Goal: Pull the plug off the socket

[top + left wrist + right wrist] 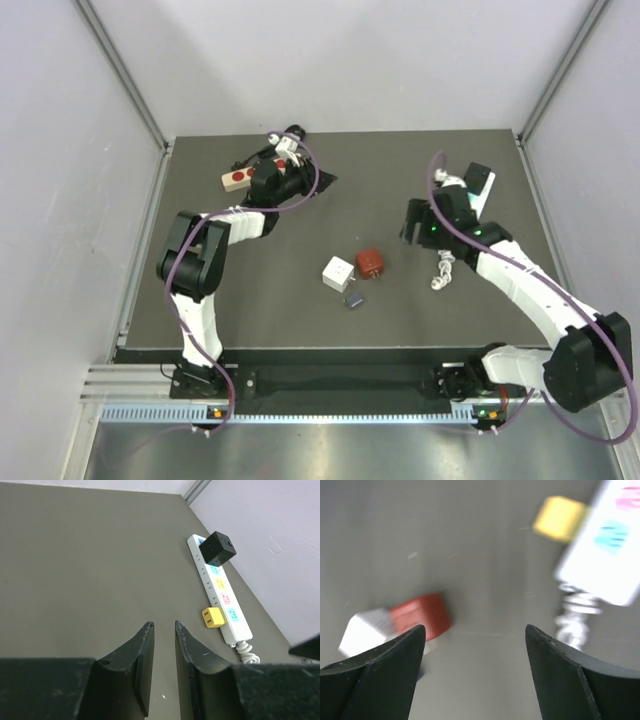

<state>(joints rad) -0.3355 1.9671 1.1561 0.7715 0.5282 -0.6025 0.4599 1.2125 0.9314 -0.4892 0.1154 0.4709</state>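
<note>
A white power strip [220, 587] lies along the right side of the table. A black cube plug [219, 548] sits in its far end. A yellow plug [213, 617] lies against its side near the cord end. In the top view my right arm covers most of the strip [487, 187], and the black plug [478, 173] shows at its far end. My right gripper [475, 627] is wide open and empty above bare table, between a red cube [422, 614] and the blurred strip [610, 555]. My left gripper [164, 624] is nearly shut, empty and far left of the strip.
A red cube [371, 263], a white cube [338, 273] and a small dark block [354, 301] lie mid-table. The strip's coiled cord [441, 272] lies by my right arm. A beige strip with red dots [237, 178] lies at the far left. Walls enclose the table.
</note>
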